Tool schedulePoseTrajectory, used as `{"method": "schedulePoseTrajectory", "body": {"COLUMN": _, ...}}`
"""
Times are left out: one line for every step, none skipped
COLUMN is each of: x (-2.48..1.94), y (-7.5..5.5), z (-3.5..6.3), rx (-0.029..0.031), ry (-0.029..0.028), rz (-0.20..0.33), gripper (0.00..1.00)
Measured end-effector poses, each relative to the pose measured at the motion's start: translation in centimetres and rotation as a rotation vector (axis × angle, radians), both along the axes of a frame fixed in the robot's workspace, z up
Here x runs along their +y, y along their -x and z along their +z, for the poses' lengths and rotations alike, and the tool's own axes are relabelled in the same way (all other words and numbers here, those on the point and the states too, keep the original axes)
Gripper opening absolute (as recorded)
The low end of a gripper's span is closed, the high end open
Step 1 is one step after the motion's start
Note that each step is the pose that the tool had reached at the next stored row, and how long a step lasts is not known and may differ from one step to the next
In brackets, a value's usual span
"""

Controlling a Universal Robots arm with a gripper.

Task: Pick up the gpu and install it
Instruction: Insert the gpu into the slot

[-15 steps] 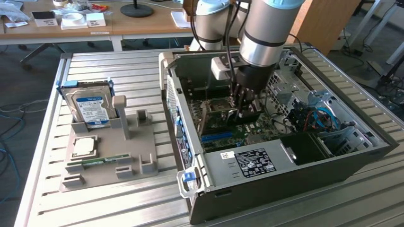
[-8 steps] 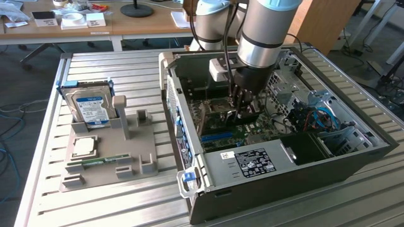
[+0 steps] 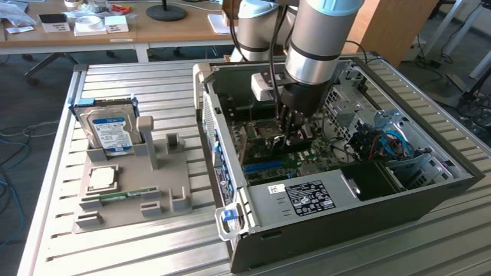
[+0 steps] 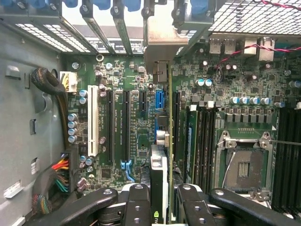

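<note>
Slatted metal table (image 3: 130,247) bears the open grey computer case (image 3: 345,224); the black gripper (image 4: 160,200), jaws part-closed, pinches the thin dark gpu card (image 4: 160,155) edge-on over the green motherboard (image 4: 136,108) at frame centre, apparently to meet a slot.

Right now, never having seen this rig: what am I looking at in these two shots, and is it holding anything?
It is one robot arm with a pincer at its tip, reaching down into an open computer case lying on its side on a metal table.

The exterior view comes from a camera off the arm. The wrist view comes from a camera on the arm's wrist, looking past the pincer at the motherboard.

The pincer is shut on the gpu, seen edge-on as a slim strip, held over the motherboard's slots.

Beside the case, on the exterior view's left, a grey holder tray carries a hard drive standing upright, a processor chip and a small memory stick.
</note>
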State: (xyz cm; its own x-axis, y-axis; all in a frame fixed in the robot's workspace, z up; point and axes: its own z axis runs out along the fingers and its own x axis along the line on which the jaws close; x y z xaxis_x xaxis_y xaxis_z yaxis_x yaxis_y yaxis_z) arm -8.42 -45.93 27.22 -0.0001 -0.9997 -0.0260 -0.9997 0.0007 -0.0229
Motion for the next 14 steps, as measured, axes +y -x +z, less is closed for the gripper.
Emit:
{"method": "schedulePoseTrajectory", "body": {"x": 0.00, "y": 0.04, "z": -0.07, "rx": 0.0001, "ry": 0.0002, "rz": 0.000, "gripper": 0.27}}
{"method": "schedulePoseTrajectory", "body": {"x": 0.00, "y": 0.08, "z": -0.14, "rx": 0.0001, "ry": 0.0001, "rz": 0.000, "gripper": 0.27}}
{"method": "schedulePoseTrajectory", "body": {"x": 0.00, "y": 0.11, "z": -0.20, "rx": 0.0001, "ry": 0.0001, "rz": 0.000, "gripper": 0.27}}
{"method": "schedulePoseTrajectory", "body": {"x": -0.01, "y": 0.14, "z": -0.23, "rx": 0.0002, "ry": 0.0002, "rz": 0.000, "gripper": 0.27}}
{"method": "schedulePoseTrajectory", "body": {"x": -0.01, "y": 0.16, "z": -0.23, "rx": 0.0003, "ry": 0.0004, "rz": 0.000, "gripper": 0.27}}
{"method": "schedulePoseTrajectory", "body": {"x": -0.01, "y": 0.17, "z": -0.23, "rx": 0.0003, "ry": 0.0004, "rz": 0.000, "gripper": 0.27}}
{"method": "schedulePoseTrajectory", "body": {"x": 0.00, "y": 0.19, "z": -0.24, "rx": 0.0002, "ry": 0.0003, "rz": 0.000, "gripper": 0.27}}
{"method": "schedulePoseTrajectory", "body": {"x": 0.00, "y": 0.24, "z": -0.25, "rx": 0.0001, "ry": 0.0000, "rz": 0.000, "gripper": 0.27}}
{"method": "schedulePoseTrajectory", "body": {"x": 0.00, "y": 0.28, "z": -0.26, "rx": 0.0001, "ry": -0.0001, "rz": 0.000, "gripper": 0.27}}
{"method": "schedulePoseTrajectory", "body": {"x": 0.00, "y": 0.32, "z": -0.26, "rx": 0.0000, "ry": 0.0000, "rz": 0.000, "gripper": 0.27}}
{"method": "schedulePoseTrajectory", "body": {"x": 0.00, "y": 0.36, "z": -0.26, "rx": 0.0001, "ry": 0.0001, "rz": 0.000, "gripper": 0.27}}
{"method": "schedulePoseTrajectory", "body": {"x": 0.00, "y": 0.41, "z": -0.25, "rx": 0.0002, "ry": 0.0002, "rz": 0.000, "gripper": 0.27}}
{"method": "schedulePoseTrajectory", "body": {"x": 0.00, "y": 0.46, "z": -0.26, "rx": 0.0001, "ry": 0.0001, "rz": 0.000, "gripper": 0.27}}
{"method": "schedulePoseTrajectory", "body": {"x": 0.00, "y": 0.53, "z": -0.26, "rx": 0.0002, "ry": 0.0002, "rz": 0.000, "gripper": 0.27}}
